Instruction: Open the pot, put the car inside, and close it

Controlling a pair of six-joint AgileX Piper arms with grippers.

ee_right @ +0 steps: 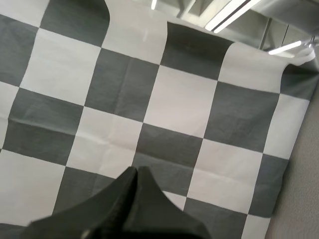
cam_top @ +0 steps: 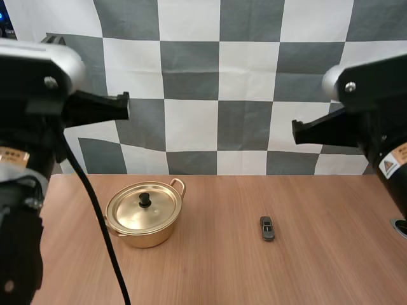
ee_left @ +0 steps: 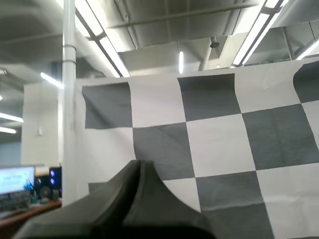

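A gold pot (cam_top: pixel 145 216) with its lid (cam_top: pixel 144 204) on, topped by a black knob, sits on the wooden table (cam_top: pixel 216 267) at the left of centre. A small dark toy car (cam_top: pixel 267 228) lies on the table to the right of the pot. My left gripper (cam_top: pixel 126 106) is raised high above the pot and is shut on nothing; its fingers (ee_left: pixel 142 199) lie together as one dark wedge. My right gripper (cam_top: pixel 296 131) hangs high above the car, also shut, its fingers (ee_right: pixel 134 199) pressed together.
Bare wood lies between the pot and the car and along the front of the table. A round dark fitting (cam_top: pixel 400 227) sits at the table's right edge.
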